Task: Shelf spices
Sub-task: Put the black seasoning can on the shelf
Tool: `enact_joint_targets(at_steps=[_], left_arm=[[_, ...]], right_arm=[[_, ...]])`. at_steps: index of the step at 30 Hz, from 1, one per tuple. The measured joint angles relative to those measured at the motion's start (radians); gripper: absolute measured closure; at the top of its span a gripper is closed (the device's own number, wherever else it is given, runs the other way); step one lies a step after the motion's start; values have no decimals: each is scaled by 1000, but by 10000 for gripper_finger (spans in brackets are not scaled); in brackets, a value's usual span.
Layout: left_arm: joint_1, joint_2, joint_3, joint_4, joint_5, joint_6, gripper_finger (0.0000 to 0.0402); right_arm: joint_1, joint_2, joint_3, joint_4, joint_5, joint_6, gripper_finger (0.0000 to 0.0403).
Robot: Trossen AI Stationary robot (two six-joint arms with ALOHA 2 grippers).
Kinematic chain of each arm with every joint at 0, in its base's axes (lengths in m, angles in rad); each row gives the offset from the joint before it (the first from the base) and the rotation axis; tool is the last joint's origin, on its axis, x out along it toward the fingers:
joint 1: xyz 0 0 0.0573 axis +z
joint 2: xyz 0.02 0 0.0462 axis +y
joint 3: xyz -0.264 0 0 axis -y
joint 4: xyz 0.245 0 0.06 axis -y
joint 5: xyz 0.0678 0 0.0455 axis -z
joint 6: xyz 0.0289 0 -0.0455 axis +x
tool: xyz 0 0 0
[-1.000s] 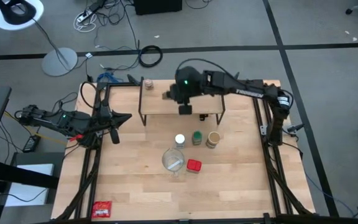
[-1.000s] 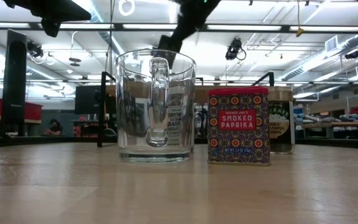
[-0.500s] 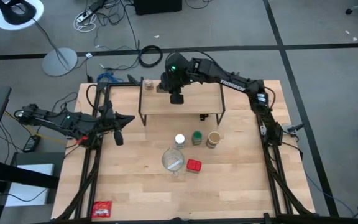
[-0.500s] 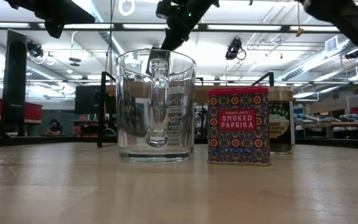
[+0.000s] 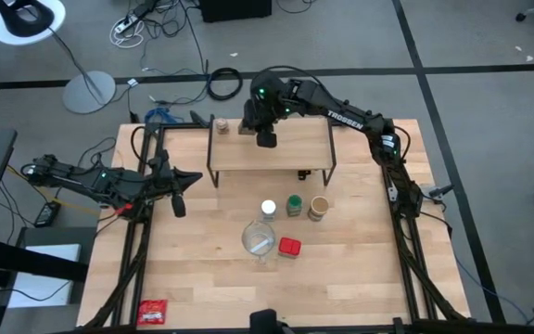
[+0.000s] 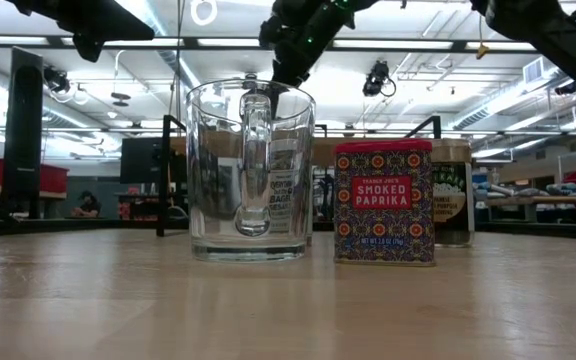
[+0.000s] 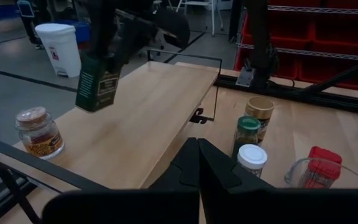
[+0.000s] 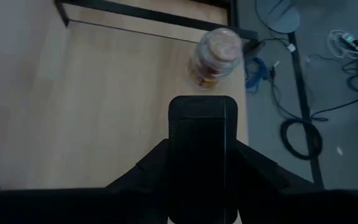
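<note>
- Looking from the near edge of the desk (image 5: pixel 202 278), we see a flat red packet (image 5: pixel 152 312) by the near left corner.
- Next, around the middle of the desk, comes the clear glass mug (image 5: pixel 259 239), with the red tin (image 5: pixel 289 247) just beside it.
- Behind them, three jars stand in a row: the white-lidded jar (image 5: pixel 268 209), the green-lidded jar (image 5: pixel 294 205) and the tan-lidded jar (image 5: pixel 319 207).
- Our left gripper (image 5: pixel 176 201) waits at the left edge of the desk, squeezed tight with nothing in it.
- The shelf (image 5: pixel 290 153) stands toward the far edge of the desk.
- Our right gripper (image 5: pixel 265 139) is over the shelf top and grips the dark green tin (image 7: pixel 98 81); the tin hangs just above the wood, not touching it.
- The tiny brownish jar (image 5: pixel 221 124) sits on the shelf's far left corner, near the tin but apart from it.
</note>
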Motion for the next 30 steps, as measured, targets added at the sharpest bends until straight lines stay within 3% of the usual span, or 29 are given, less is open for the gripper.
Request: enact_joint_targets(at_steps=[19,30], left_arm=[[0,0,0,9,-7,-2,401],[0,0,0,8,-6,-3,401]], right_arm=[[-4,10,-16,20,-37,26,261],[15,10,-16,53,-35,27,199]])
